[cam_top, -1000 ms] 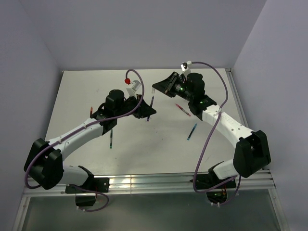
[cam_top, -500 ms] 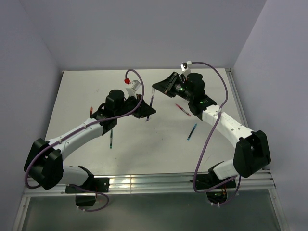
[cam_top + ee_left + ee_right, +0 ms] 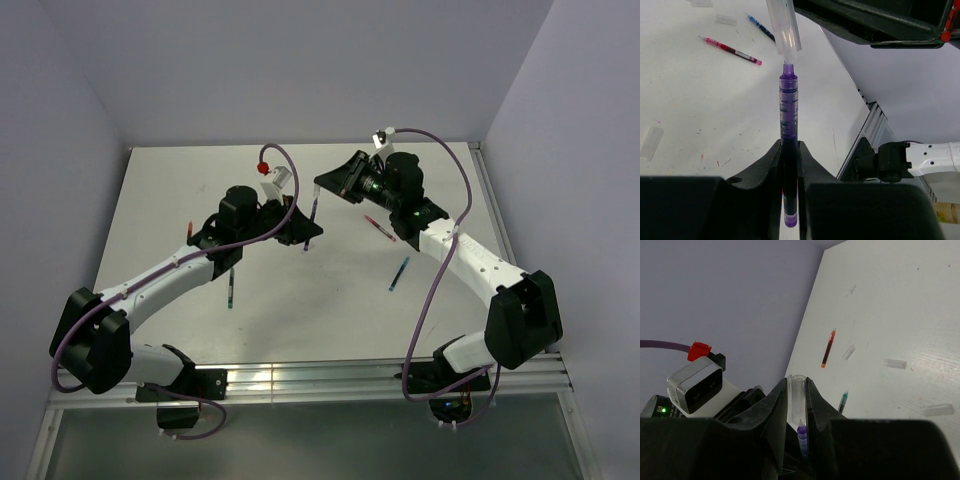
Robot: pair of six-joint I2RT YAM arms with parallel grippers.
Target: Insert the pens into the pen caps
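Note:
My left gripper [image 3: 789, 150] is shut on a purple pen [image 3: 788, 115], which points up and away from it. Its tip sits right at the mouth of a clear pen cap [image 3: 784, 27]. That cap [image 3: 798, 397] is held in my right gripper [image 3: 797, 385], which is shut on it, with the purple tip [image 3: 801, 432] just below. From above, both grippers meet over the middle of the table, left [image 3: 305, 235] and right [image 3: 330, 185], with the pen [image 3: 311, 222] between them.
Loose pens lie on the table: red [image 3: 379, 228], light blue [image 3: 399, 273], green [image 3: 230, 290] and another red [image 3: 188, 232]. Spare caps [image 3: 895, 363] [image 3: 938, 410] [image 3: 848, 352] lie on the white top. The table's metal rail [image 3: 875, 125] runs along the front edge.
The right gripper has edged slightly left with the cap toward the pen's tip. The left arm has held still.

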